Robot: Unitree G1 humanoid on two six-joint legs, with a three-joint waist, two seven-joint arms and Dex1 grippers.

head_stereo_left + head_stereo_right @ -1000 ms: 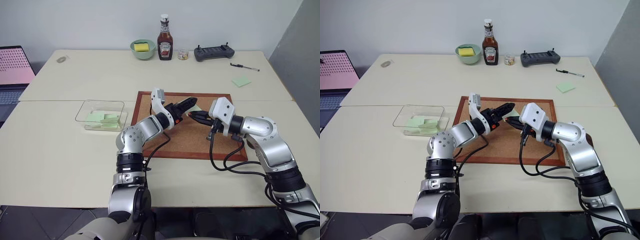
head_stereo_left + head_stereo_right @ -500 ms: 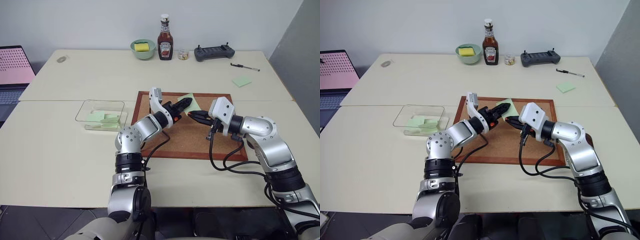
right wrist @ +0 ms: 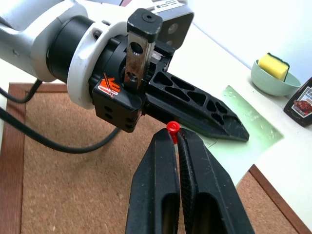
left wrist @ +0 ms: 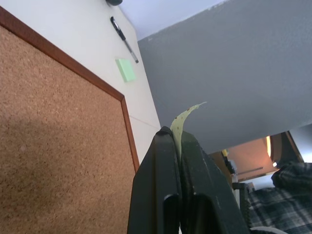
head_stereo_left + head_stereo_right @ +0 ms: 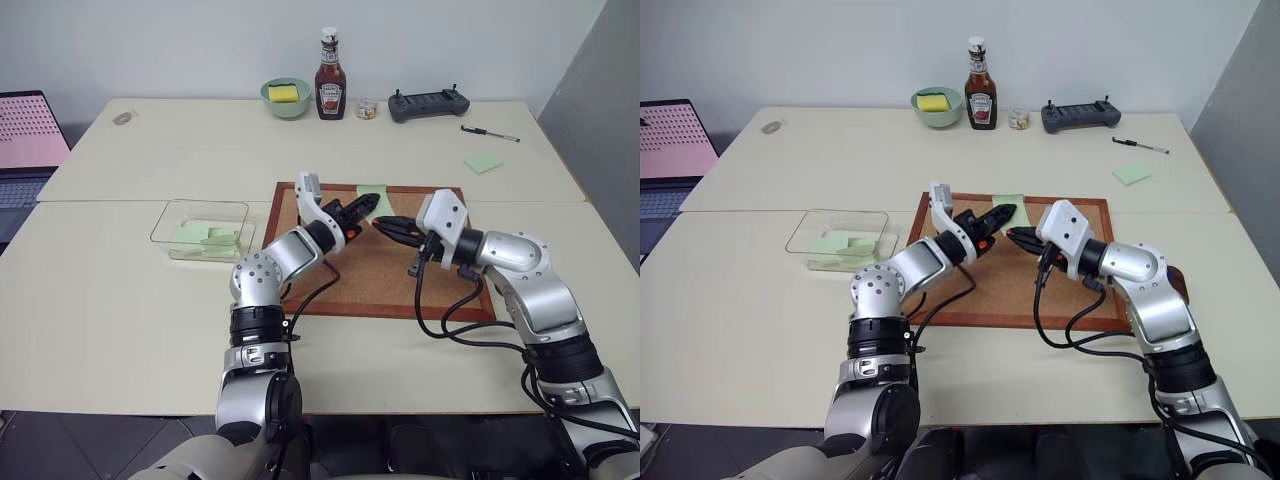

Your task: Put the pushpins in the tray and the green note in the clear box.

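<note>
Over the cork board, the left gripper is clamped on the green note; the right gripper pinches a red pushpin. Next, I judge: carry the note toward nine o'clock to the clear box.

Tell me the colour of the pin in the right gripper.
Red; the pushpin shows best in the right wrist view.

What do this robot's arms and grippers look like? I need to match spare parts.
Both arms are silver-grey metal segments with black ribbed joint rings and white wrist housings. Loose black cables loop from each forearm. The left gripper and right gripper each have two black tapered fingers with triangular cut-outs. The left's black mount carries an orange marking.
</note>
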